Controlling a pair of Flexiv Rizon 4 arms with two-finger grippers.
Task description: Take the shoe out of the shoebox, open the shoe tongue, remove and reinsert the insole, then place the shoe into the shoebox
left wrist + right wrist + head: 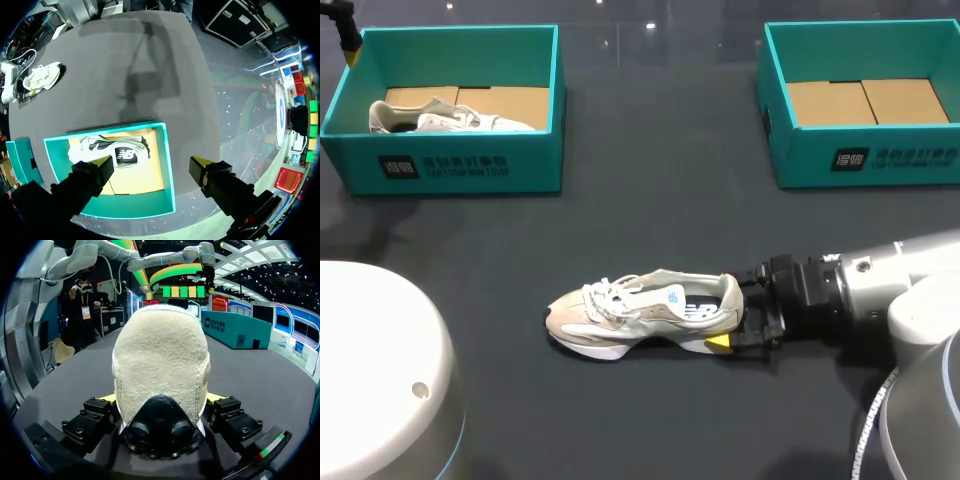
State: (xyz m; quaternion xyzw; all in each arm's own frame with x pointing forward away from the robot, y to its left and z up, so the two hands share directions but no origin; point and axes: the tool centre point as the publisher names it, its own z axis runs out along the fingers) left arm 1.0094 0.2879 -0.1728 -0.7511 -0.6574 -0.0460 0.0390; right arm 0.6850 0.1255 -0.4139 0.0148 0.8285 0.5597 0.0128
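Shoe (640,315) stood on sole mid-table, well apart from box (460,165), toe away from right arm. Heel clamped from both sides by right gripper (161,400), likely to steady it for tongue work. Left gripper (151,162) held spread, empty, above box; second shoe (115,150) inside.

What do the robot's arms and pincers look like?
The right arm is a smooth silver-grey tube with a black wrist. Both the left pincer and right pincer have blocky black fingers with bright yellow tips.
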